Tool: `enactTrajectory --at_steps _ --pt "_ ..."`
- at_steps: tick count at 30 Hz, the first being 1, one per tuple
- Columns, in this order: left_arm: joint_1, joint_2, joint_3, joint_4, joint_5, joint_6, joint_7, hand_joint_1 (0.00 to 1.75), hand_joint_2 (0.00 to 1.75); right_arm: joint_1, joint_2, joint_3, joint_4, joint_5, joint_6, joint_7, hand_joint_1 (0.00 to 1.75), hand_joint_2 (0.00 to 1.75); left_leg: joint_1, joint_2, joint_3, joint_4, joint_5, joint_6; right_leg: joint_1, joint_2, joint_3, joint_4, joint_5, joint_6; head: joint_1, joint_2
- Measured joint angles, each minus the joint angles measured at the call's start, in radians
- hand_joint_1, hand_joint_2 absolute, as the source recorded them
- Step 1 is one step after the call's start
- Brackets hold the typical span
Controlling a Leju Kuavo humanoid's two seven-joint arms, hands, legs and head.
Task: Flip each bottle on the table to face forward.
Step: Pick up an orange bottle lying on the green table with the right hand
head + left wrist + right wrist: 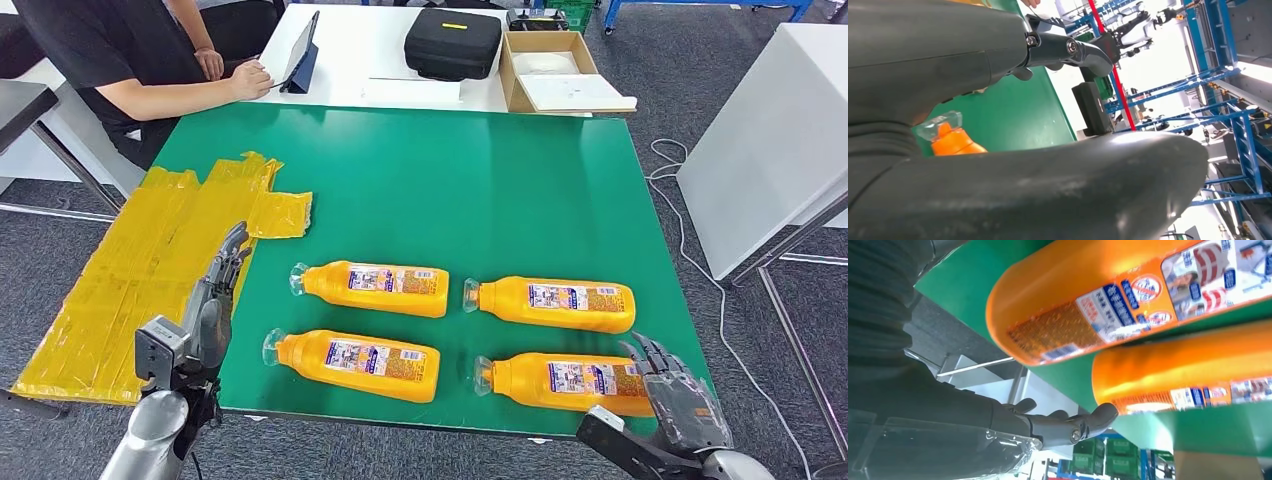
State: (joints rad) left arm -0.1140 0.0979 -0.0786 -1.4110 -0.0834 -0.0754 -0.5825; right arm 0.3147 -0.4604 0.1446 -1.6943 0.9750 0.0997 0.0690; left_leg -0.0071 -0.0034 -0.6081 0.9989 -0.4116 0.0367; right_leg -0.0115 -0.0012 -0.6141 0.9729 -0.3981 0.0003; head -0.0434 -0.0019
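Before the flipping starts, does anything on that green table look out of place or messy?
One thing: a crumpled yellow plastic sheet lies over the green table's left side, beside the left hand. The four orange plastic bottles lie tidy in two rows, caps on, no spill visible.

You're in a robotics lab or test workshop: grey carpet floor (690, 60), blue metal shelving racks (1233, 85), white humanoid robot figures (1140, 25), black zip equipment case (452, 42), green-topped work table (420, 170).
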Motion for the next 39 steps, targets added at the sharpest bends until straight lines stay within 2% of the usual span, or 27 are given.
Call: enactTrajectory --at_steps 7,17,21,22,25,26,39 --pt "-0.013 -0.008 -0.008 0.018 0.009 0.013 0.012 0.0 0.0 -0.083 0.082 0.003 0.118 0.096 0.023 -0.023 0.0 1.75 0.0 0.003 0.0 0.0 0.0 0.0 0.0 0.001 0.0 0.0 0.0 0.0 0.0 0.0" --pt "0.028 -0.019 0.005 -0.023 -0.001 0.033 0.033 0.0 0.0 -0.261 0.218 0.009 0.33 0.209 0.028 -0.066 0.0 1.75 0.001 0.006 0.001 0.0 0.0 -0.001 0.001 0.003 0.0 0.0 0.002 -0.003 0.0 0.0" --pt "0.037 -0.025 0.008 -0.038 -0.007 0.036 0.038 0.0 0.0 -0.3 0.255 0.01 0.374 0.228 0.026 -0.067 0.0 1.75 0.001 0.005 0.002 0.0 0.001 -0.001 0.001 0.003 0.001 0.0 0.002 -0.003 0.0 0.0" --pt "0.039 -0.025 0.009 -0.04 -0.007 0.036 0.038 0.0 0.0 -0.306 0.261 0.01 0.381 0.231 0.026 -0.067 0.28 1.75 0.001 0.005 0.002 0.0 0.001 -0.001 0.001 0.003 0.001 0.0 0.002 -0.003 0.0 0.0" --pt "0.041 -0.026 0.012 -0.042 -0.008 0.037 0.04 0.0 0.0 -0.314 0.272 0.009 0.392 0.241 0.03 -0.07 1.59 1.75 0.001 0.005 0.002 0.0 0.001 -0.001 0.001 0.003 0.001 0.0 0.003 -0.003 0.0 0.0" --pt "0.041 -0.027 0.013 -0.043 -0.009 0.037 0.041 0.0 0.0 -0.316 0.276 0.009 0.395 0.245 0.032 -0.071 1.75 1.75 0.001 0.005 0.002 0.0 0.001 -0.002 0.001 0.003 0.001 0.0 0.003 -0.003 0.0 0.0" --pt "0.045 -0.031 0.021 -0.067 -0.011 0.037 0.059 0.0 0.0 -0.335 0.316 0.001 0.412 0.268 0.046 -0.069 1.72 1.75 0.001 0.005 0.002 0.0 0.002 -0.002 0.001 0.003 0.002 0.0 0.004 -0.002 0.0 0.0"
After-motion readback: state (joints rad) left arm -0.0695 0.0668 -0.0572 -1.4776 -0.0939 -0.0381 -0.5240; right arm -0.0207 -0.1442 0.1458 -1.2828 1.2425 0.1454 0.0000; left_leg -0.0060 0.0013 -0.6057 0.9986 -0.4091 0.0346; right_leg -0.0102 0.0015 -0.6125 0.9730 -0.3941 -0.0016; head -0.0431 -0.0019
